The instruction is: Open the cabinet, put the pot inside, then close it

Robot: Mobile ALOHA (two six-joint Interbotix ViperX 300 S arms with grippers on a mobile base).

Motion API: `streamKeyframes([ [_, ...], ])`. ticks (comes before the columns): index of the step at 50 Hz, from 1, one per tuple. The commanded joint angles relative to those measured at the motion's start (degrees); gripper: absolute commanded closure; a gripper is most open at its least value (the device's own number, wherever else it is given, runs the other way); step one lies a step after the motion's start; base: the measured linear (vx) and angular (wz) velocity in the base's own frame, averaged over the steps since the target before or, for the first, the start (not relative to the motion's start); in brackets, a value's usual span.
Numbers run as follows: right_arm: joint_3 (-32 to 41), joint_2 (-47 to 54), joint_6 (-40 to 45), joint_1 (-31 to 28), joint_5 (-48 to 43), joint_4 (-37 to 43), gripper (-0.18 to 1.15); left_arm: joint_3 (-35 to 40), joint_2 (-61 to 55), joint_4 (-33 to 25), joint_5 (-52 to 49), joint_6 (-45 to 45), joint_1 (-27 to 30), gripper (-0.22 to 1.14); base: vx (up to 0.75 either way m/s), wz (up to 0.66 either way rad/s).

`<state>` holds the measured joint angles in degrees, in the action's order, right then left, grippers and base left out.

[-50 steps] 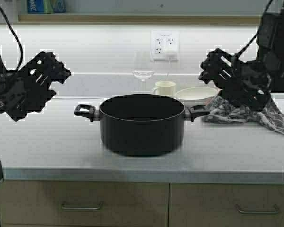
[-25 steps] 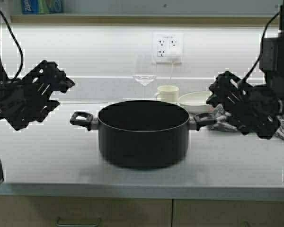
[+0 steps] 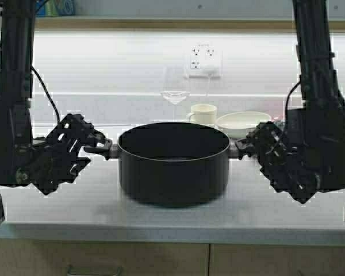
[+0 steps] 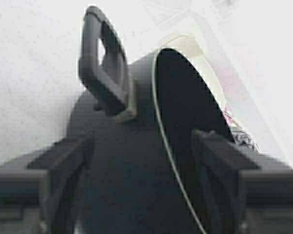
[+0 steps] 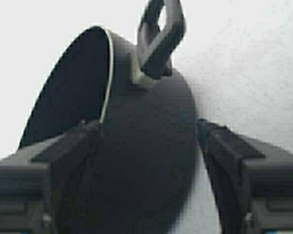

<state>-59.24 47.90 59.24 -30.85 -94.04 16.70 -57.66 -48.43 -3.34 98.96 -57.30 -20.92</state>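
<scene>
High view: round matte-black pot (image 3: pixel 173 164) sits mid-counter (image 3: pixel 57 207), left gripper (image 3: pixel 95 145) and right gripper (image 3: pixel 245 146) each spread wide at a loop handle, neither clamped.

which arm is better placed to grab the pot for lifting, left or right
Neither alone: it looks like a two-arm lift. The left gripper sits open at the pot's left loop handle, and the right gripper sits open at the right one; neither has closed yet.
</scene>
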Motion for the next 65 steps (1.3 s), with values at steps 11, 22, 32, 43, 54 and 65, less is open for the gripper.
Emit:
streamKeyframes([
  [11, 8.6, 1.5, 1.0, 3.8, -1.1, 0.5, 0.04, 7.2, -2.6, -0.2, 1.8, -1.7, -0.1, -0.01, 0.00, 0.00],
  [22, 13.4, 4.2, 3.9, 7.1, -1.1, -2.7, 0.04, 10.0, -3.7, -3.0, 1.7, -1.7, -0.1, -0.01, 0.00, 0.00],
  [32, 17.9, 7.4, 4.3, 8.7, -1.1, -4.0, 0.04, 13.4, -5.7, -4.2, 1.5, -2.9, -0.1, -0.01, 0.00, 0.00],
  [43, 22.2, 9.1, 4.6, 11.5, -0.6, -5.9, 0.04, 17.5, -8.1, -4.4, 1.1, -5.6, 2.0, -0.01, 0.00, 0.00],
  [54, 26.3, 10.3, 7.2, 15.5, 1.8, -13.4, 0.04, 20.0, -8.3, -2.4, -0.7, -6.0, 4.4, -0.01, 0.00, 0.00],
  [65, 27.7, 11.7, 10.8, 18.3, 3.4, -19.8, 0.04, 21.8, -8.3, 1.0, -3.6, -6.0, 5.1, -0.01, 0.00, 0.00],
])
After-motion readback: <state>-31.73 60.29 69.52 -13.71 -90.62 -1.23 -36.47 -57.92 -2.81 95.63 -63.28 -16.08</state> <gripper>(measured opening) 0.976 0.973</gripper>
